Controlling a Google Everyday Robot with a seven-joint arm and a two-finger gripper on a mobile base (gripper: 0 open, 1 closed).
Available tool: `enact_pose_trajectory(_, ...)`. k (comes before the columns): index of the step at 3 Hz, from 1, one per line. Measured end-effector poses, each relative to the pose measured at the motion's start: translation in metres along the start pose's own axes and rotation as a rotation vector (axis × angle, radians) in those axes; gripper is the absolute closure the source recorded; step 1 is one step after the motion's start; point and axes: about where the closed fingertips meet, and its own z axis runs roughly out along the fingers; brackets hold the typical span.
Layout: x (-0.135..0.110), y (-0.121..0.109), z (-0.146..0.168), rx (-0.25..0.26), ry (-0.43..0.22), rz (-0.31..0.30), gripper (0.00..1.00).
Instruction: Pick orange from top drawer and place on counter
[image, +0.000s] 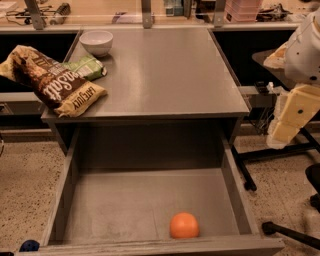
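The top drawer (125, 247) is seen pulled out toward the camera, with its front wall running along the bottom edge of the view. The orange (184, 225) is found on the drawer floor, right of centre and just behind the front wall, apart from both side walls. A small blue object (29, 245) is partly seen on the speckled floor by the drawer's front left corner.

Behind the drawer, the grey worktop (165, 75) is occupied along its left side. A white bowl (96, 41) is set upright near the back left corner. A brown-and-yellow snack bag (55, 82) is laid over the left edge, with a green bag (86, 67) lying against it.

The end effector (282, 131) is held off to the right of the worktop, beyond its front right corner and well apart from the orange. It is open, and nothing is seen in its grasp.
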Motion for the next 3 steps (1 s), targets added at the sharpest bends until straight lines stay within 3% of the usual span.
enact_pose_trajectory(1, 0.000, 0.000, 0.000, 0.000, 0.000, 0.000, 0.00)
enact_pose_trajectory(2, -0.002, 0.016, 0.037, -0.088, -0.012, -0.123, 0.00)
enact_pose_trajectory(3, 0.013, 0.058, 0.101, -0.215, 0.003, -0.297, 0.00)
